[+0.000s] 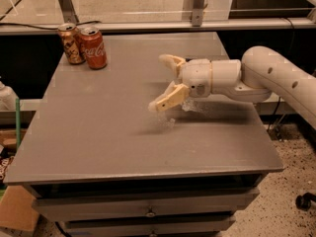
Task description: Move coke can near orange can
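The red coke can (94, 48) stands upright at the far left corner of the grey table (98, 132). The orange can (70, 43) stands right beside it on its left, touching or almost touching. My gripper (164, 82) hovers over the middle of the table, well to the right of both cans. Its two cream fingers are spread apart and hold nothing.
A crumpled piece of clear plastic (190, 105) lies on the table under the gripper. A railing (148, 26) runs behind the table's far edge. Drawers (148, 206) are below the front edge. A cardboard box (17, 209) sits on the floor at left.
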Controlling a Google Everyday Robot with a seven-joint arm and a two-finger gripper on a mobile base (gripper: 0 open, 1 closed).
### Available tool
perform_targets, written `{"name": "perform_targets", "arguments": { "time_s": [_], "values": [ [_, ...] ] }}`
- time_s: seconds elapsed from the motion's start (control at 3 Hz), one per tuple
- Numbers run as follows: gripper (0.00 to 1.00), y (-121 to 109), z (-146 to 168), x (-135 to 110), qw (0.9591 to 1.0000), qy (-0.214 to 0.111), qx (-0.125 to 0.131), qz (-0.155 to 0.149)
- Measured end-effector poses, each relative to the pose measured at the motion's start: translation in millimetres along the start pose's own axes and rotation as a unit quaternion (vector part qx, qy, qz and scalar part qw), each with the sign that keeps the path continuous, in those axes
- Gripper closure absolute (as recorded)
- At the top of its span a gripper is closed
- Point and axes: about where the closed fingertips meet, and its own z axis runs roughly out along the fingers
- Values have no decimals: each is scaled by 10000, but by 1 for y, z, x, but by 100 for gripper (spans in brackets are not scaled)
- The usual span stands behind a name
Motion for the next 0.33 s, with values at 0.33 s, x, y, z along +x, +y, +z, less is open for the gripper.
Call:
{"name": "perform_targets", "arguments": {
  "time_s": [0.33],
  "values": [
    [0, 0, 0, 0, 10000, 0, -1, 0]
  ]
}}
